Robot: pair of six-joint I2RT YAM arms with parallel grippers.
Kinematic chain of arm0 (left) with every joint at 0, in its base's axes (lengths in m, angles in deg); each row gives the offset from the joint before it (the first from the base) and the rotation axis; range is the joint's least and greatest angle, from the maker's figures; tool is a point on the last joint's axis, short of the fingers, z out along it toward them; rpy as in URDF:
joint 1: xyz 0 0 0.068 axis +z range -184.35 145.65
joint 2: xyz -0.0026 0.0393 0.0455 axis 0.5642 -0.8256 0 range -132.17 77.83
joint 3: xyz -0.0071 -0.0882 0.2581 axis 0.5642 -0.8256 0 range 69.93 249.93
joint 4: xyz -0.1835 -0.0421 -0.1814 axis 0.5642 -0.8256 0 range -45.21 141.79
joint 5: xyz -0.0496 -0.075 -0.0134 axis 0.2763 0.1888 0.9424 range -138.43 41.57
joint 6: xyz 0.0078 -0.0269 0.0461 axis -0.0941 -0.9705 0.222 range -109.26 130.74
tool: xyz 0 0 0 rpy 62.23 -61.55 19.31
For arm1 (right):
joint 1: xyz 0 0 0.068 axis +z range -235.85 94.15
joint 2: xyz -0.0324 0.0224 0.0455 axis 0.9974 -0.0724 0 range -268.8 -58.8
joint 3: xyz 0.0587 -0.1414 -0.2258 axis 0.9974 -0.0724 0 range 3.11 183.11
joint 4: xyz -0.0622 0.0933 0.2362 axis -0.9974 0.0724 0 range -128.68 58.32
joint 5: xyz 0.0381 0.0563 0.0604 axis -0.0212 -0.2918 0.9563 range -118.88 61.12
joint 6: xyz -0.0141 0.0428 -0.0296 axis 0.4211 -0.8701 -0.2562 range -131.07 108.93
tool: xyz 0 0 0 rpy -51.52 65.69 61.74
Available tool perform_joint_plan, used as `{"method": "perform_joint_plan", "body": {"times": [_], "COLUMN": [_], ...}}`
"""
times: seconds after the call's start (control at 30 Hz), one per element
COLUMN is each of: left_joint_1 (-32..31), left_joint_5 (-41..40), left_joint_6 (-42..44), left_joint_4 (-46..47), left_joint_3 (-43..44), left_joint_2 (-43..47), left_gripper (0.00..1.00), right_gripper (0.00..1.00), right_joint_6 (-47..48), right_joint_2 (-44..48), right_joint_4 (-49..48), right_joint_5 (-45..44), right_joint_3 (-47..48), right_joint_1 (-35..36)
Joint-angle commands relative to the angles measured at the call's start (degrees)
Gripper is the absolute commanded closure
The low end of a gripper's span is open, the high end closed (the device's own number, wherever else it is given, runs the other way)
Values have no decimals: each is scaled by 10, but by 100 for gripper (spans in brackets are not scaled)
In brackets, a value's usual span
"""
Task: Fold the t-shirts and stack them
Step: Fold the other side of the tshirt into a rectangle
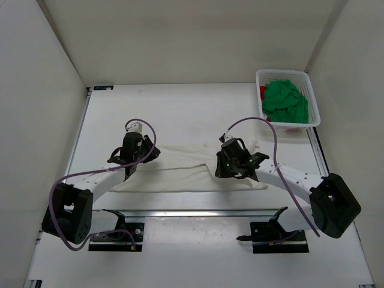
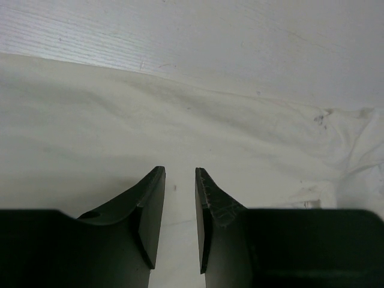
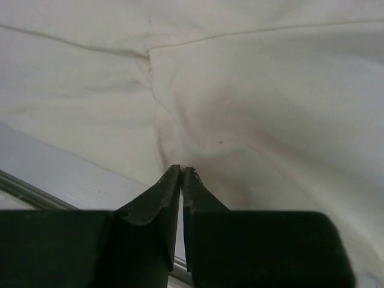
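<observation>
Up top, nearest us, the left gripper (image 1: 133, 157) and right gripper (image 1: 231, 168) sit low over the cream-white cloth t-shirt (image 1: 186, 171) spread beneath them. The bright green t-shirt (image 1: 285, 101) and bright red t-shirt (image 1: 263, 91) lie in the white plastic mesh basket (image 1: 312, 102), well beyond the right gripper.

Left wrist: jaws narrowly apart over cloth, nothing pinched.

Right wrist: jaws nearly closed over cloth, nothing pinched. It looks like a reach for the next fold. Next, the left needs a pinch too.

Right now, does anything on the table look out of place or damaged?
Nothing damaged or spilled. The cream-white t-shirt lies in a long strip; only its right end puckers where the right hand hovers over it.
</observation>
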Motion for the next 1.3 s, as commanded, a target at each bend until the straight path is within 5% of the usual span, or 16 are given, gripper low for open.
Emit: {"method": "perform_joint_plan", "body": {"times": [0.0, 0.2, 0.3, 0.43, 0.53, 0.63, 0.8, 1.03, 1.2, 1.27], "left_joint_1": [3, 32, 29, -8, -48, -77, -72, -13, 25, 38], "left_joint_5": [8, 17, 17, 12, 12, 14, 60, 103, 136, 141], "left_joint_6": [-1, 9, 16, 7, -5, -4, -7, -35, -70, -72], "left_joint_4": [6, -9, -18, -7, 17, 27, 33, 83, 121, 127], "left_joint_3": [22, 47, 65, 67, 60, 81, 118, 89, 59, 53], "left_joint_2": [24, 36, 35, 22, -9, -58, -138, -165, -182, -189], "left_gripper": [62, 62, 61, 60, 59, 58, 58, 58, 59, 59], "right_gripper": [96, 91, 74, 66, 89, 96, 70, 63, 76, 96], "right_joint_6": [-43, -72, -65, -26, -5, 14, 17, 22, 20, 15], "right_joint_2": [20, 68, 89, 114, 103, 64, 9, -55, -98, -111], "right_joint_4": [-12, -90, -91, -76, -99, -129, -216, -245, -280, -294], "right_joint_5": [-10, 77, 89, 68, 88, 78, 55, 72, 104, 106], "right_joint_3": [-10, -53, -54, -42, -35, -24, -38, -23, -17, -14], "right_joint_1": [28, 27, 1, -86, -190, -273, -372, -415, -424, -423]}}
